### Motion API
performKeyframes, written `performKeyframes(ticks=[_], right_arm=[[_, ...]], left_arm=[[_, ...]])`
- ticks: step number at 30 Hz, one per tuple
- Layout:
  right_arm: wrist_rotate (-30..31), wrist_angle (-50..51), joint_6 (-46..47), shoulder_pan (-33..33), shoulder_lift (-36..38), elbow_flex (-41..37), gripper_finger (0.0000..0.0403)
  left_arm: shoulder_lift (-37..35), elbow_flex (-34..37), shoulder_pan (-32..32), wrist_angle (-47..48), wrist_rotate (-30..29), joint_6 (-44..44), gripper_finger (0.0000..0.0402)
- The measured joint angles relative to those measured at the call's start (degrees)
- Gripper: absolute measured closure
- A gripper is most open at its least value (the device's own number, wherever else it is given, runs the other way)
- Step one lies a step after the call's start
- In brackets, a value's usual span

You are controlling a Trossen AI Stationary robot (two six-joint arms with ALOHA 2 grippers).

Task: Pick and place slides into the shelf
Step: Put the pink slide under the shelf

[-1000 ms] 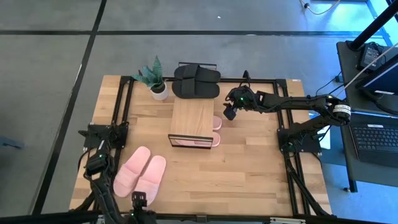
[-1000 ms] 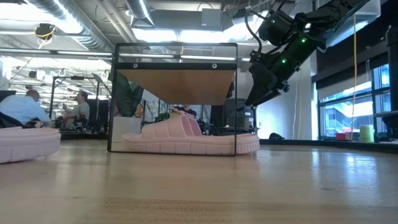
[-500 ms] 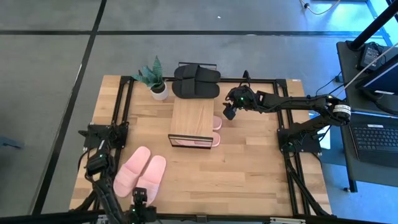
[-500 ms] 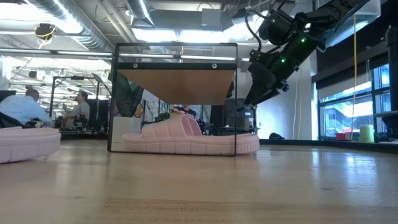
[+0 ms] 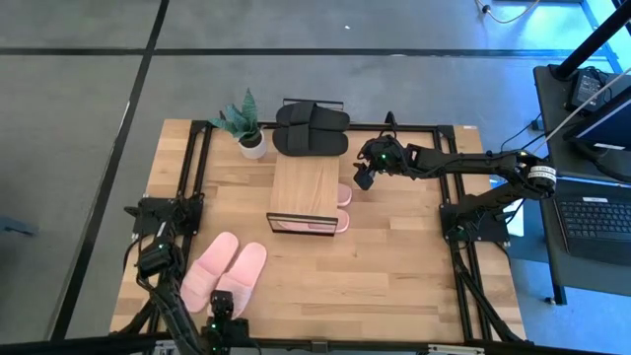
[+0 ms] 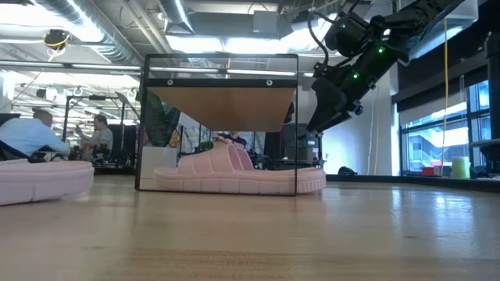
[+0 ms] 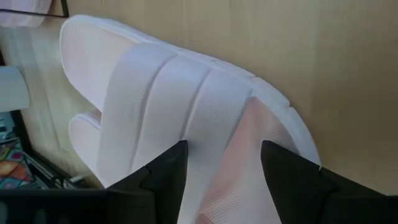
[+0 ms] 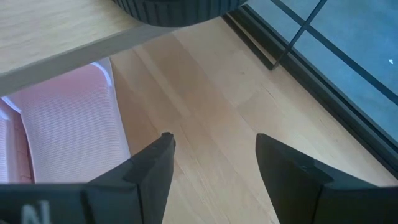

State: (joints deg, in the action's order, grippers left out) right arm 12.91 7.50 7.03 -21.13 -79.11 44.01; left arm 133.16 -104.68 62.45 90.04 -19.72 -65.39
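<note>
A light pink pair of slides (image 5: 225,274) lies flat on the table's near left. My left gripper (image 5: 221,310) is open at the toe end of the right-hand slide of this pair (image 7: 186,112). The shelf (image 5: 307,183) stands mid-table, and another pink pair (image 6: 234,175) lies on the table under its board (image 6: 223,107). The black slides (image 5: 311,128) rest at the table's far edge. My right gripper (image 5: 363,178) is open and hovers off the table by the shelf's right side (image 6: 324,117), touching nothing. My left gripper (image 7: 224,147) comes at the pink slide's toe end from the table's near side, slanting down. Its open fingers straddle the footbed, one finger (image 7: 168,171) at the strap's edge (image 7: 186,134) and the other at the outer rim (image 7: 292,134). The slide lies flat on the table.
A small potted plant (image 5: 246,126) stands left of the black slides. A black frame (image 5: 197,168) runs around the tabletop. Bare wood (image 5: 394,266) lies near and right of the shelf. People sit in the room beyond the table (image 6: 31,136).
My left gripper has moved a little toward the table's far edge. The pink pair at the near left has slid slightly along the table toward the shelf, staying flat. My right arm has kept still.
</note>
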Motion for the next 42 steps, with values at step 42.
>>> performKeyframes(ticks=[42], right_arm=[[0.0, -0.43, 0.26, -0.02, 0.0, 0.0, 0.0178]], left_arm=[[-0.83, 0.39, -0.74, -0.07, -5.82, 3.87, 0.0206]])
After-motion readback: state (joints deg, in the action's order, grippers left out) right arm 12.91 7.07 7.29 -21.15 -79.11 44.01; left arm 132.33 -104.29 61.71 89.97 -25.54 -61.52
